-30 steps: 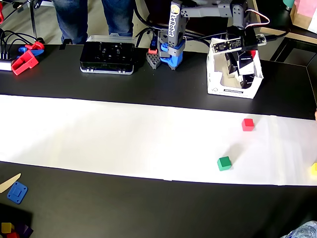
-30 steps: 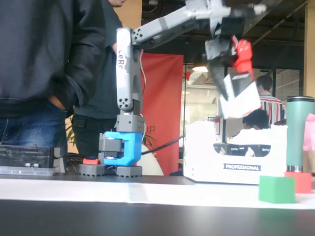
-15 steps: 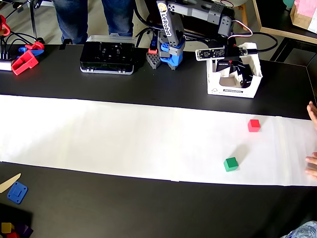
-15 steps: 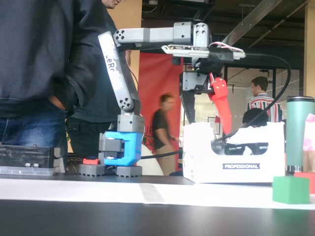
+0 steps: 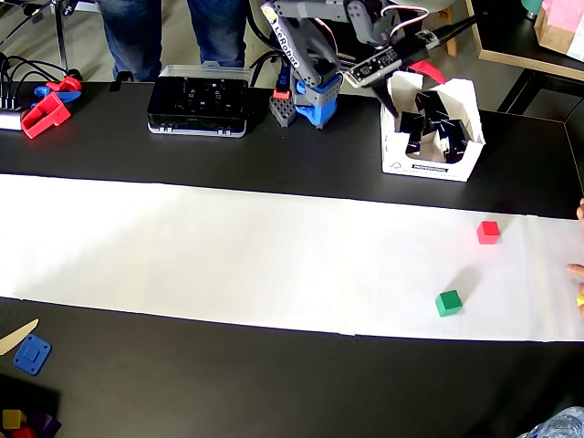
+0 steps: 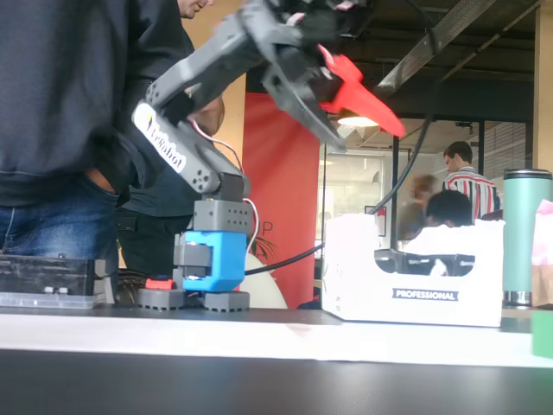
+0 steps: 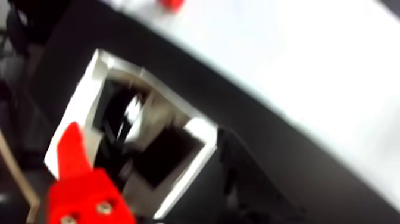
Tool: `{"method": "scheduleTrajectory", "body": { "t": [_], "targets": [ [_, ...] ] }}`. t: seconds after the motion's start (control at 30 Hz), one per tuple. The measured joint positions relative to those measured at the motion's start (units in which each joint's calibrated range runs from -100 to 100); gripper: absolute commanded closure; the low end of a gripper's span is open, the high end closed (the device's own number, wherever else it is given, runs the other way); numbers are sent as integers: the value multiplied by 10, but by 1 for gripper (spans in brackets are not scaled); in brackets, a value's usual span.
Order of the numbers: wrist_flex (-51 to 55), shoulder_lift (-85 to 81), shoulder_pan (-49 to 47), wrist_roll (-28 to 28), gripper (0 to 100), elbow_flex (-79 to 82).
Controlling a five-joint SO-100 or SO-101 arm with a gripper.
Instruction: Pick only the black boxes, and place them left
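Observation:
Several black boxes (image 5: 429,123) lie jumbled inside a white carton (image 5: 394,146) at the back right of the table. The fixed view shows their tops (image 6: 423,262) over the carton wall (image 6: 363,277). My gripper (image 6: 371,141) hangs well above the carton, open, with nothing between its red finger (image 6: 359,95) and dark finger (image 6: 298,104). In the overhead view the gripper (image 5: 418,75) sits over the carton's back edge. The blurred wrist view looks down past the red finger (image 7: 77,179) into the carton (image 7: 196,149).
A red cube (image 5: 488,232) and a green cube (image 5: 448,302) sit on the white paper strip (image 5: 228,246). A person's fingers (image 5: 575,270) show at the right edge. A flat black case (image 5: 199,105) stands at the back, left of the arm base (image 5: 310,100).
My gripper has lifted up and back out of the white carton, holding nothing. Both cubes have shifted to the right on the strip.

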Motion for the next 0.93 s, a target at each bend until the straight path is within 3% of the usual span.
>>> {"method": "scheduleTrajectory", "body": {
  "t": [0.13,0.33,0.53,0.67,0.93],
  "targets": [
    [-132,-110,138,31,100,97],
    [-297,-265,344,35,100,274],
    [-319,-396,492,40,100,440],
    [-322,-412,556,109,100,564],
    [-302,-412,583,136,100,667]
  ]
}}
